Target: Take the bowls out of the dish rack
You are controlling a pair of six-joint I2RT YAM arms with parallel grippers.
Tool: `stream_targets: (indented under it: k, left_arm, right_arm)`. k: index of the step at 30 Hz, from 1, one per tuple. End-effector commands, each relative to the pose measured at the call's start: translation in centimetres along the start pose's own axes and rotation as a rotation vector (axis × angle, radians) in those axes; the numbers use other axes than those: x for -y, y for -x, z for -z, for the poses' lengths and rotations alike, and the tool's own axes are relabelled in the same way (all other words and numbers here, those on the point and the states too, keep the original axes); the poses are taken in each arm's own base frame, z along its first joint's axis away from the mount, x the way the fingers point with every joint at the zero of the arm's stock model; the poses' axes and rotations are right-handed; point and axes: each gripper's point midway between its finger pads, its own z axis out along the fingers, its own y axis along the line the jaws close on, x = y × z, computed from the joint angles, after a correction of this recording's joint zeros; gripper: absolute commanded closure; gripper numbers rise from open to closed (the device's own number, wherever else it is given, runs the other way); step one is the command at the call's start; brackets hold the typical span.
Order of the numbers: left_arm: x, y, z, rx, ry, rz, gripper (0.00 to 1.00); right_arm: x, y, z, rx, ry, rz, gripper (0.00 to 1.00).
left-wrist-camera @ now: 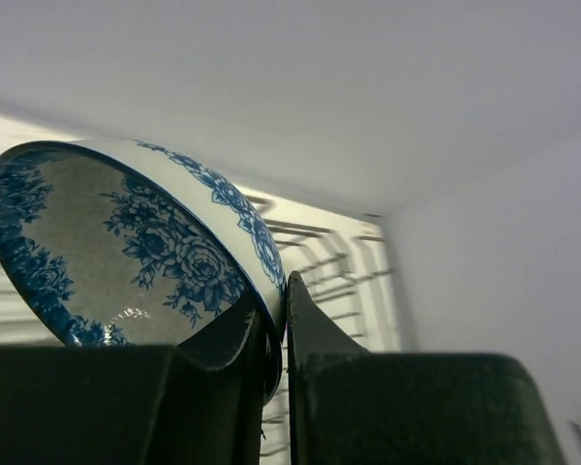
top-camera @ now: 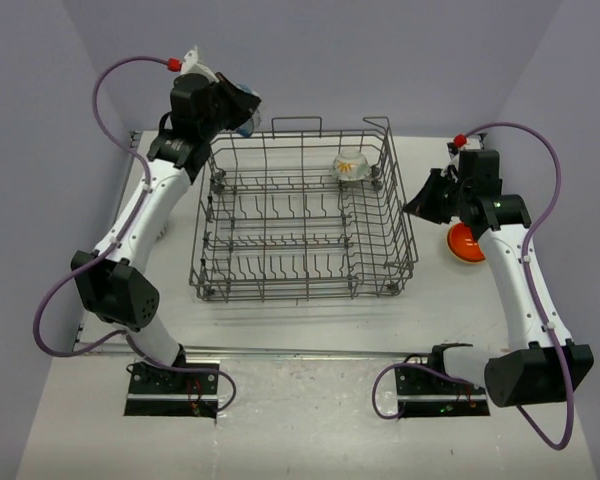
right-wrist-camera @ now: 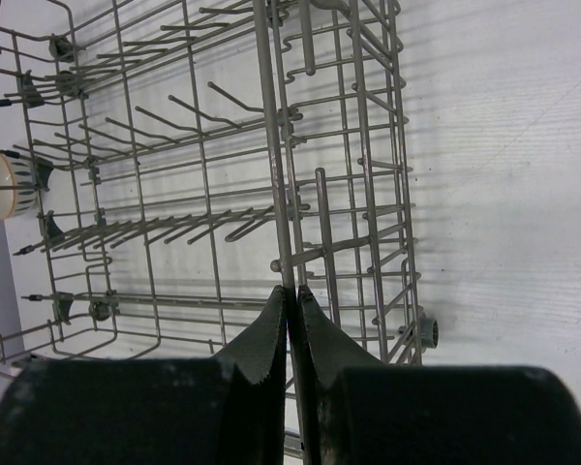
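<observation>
Blue-flowered white bowl (left-wrist-camera: pixel 126 242) is clamped by its rim in the left tool (left-wrist-camera: pixel 283 291): one finger lies inside the rim, the other outside, with only the bowl wall between them. The bowl is tilted, its open side facing away from the tool's right-hand finger. Top view: left tool (top-camera: pixel 242 108) is raised, with the dish rack (top-camera: pixel 302 285) below it and to its right, the tool being off the rack's far left corner; the blue-flowered bowl (top-camera: pixel 246 125) shows only as a small patch under the tool. Right tool (top-camera: pixel 417 205) has its fingers closed on a wire of the rack; it points toward the rack's right wall from just outside it. Right wrist view: right tool (right-wrist-camera: pixel 292 295) has its tips closed on a vertical wire of the rack (right-wrist-camera: pixel 271 145). One white bowl with a yellowish pattern (top-camera: pixel 349 167) sits inside the rack, at the far right corner, ahead of the right tool; in the right wrist view another white piece, with an orange-brown rim, is at the left edge, beyond the rack's left side. Orange bowl (top-camera: pixel 464 243) rests on the bench (top-camera: pixel 280 325) outside the rack, behind the right tool and partly hidden by that arm.
</observation>
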Motion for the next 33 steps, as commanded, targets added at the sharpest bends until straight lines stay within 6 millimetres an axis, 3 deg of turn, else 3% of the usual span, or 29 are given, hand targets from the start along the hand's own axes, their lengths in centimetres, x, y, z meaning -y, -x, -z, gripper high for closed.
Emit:
stream_targets:
  k: [1,2,5,7,11,16,23,33]
  left_arm:
    - [-9.5,3.1,5.6,-0.012,0.454,-0.253,1.00]
    - [-11.7,5.2,7.1,0.034,0.565,-0.310,1.00]
    - [-16.0,7.5,12.1,0.071,0.808,-0.379,1.00]
    - [-18.3,8.3,14.4,0.088,0.901,-0.368,1.00]
    - [-23.0,7.3,17.9,0.025,1.041,-0.338,1.00]
    - [-26.4,4.6,21.2,-0.045,1.181,-0.328,1.00]
    - [-33.0,-3.2,25.0,-0.246,1.308,-0.206,1.00]
    - [-38.2,-7.6,27.4,-0.358,1.382,-0.138,1.00]
  right_arm:
    - [0.0,-2.3,-0.7,-0.091,0.015,-0.032,1.00]
    - [-0.1,-2.4,-0.8,-0.094,0.022,-0.034,1.00]
    - [-0.1,-2.7,-0.9,-0.107,0.025,-0.033,1.00]
    - [-0.1,-2.7,-0.9,-0.110,0.028,-0.032,1.00]
    - [-0.1,-3.0,-1.0,-0.119,0.035,-0.028,1.00]
    - [-0.4,-3.0,-1.3,-0.134,0.046,-0.037,1.00]
    - [-0.8,-2.3,-1.0,-0.112,0.049,-0.040,1.00]
    - [-0.4,-2.7,-0.1,-0.093,0.035,-0.032,1.00]
